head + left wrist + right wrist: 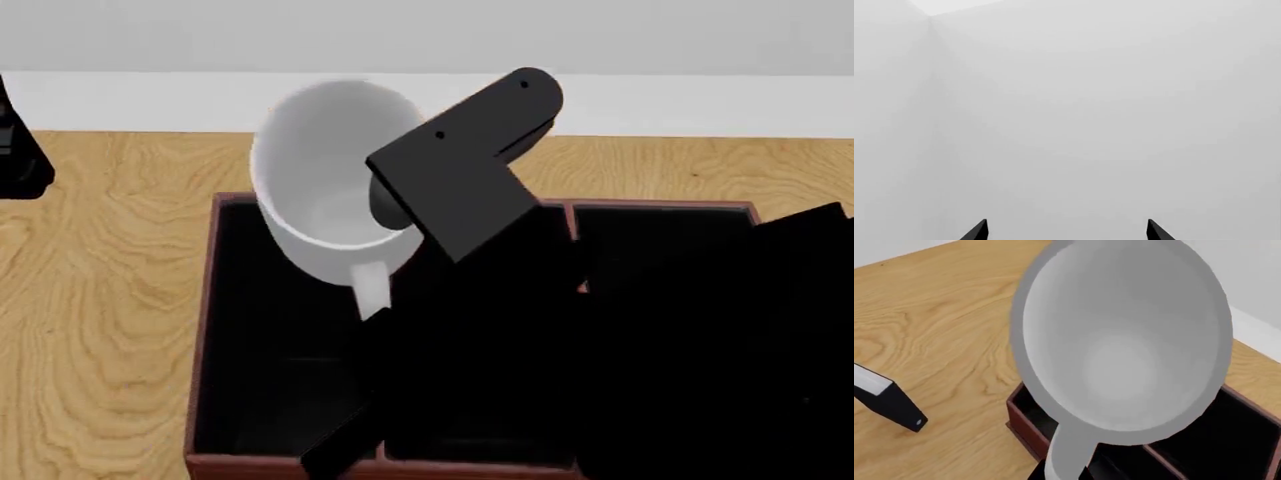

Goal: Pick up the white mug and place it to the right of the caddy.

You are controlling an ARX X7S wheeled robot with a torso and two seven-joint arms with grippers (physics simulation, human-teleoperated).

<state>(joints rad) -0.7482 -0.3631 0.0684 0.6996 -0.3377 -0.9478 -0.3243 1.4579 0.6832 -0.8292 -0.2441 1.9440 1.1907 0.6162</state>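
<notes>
The white mug [320,150] hangs tilted in the air over the left rear part of the caddy [203,330], with its opening toward the head camera. My right gripper [1061,471] is shut on the mug's handle [1067,450]; a black finger shows on each side of it. The mug's bowl [1121,340] fills the right wrist view, with the reddish-brown caddy wall [1021,420] and its black compartments below. The right arm [467,170] crosses in front of the mug. My left gripper [1067,230] is open and faces only a blank pale wall.
The caddy stands on a wooden table [94,300]. A black and white part of my left arm shows at the right wrist view's left edge. A dark shape [16,150] sits at the head view's left edge. A white wall runs behind the table.
</notes>
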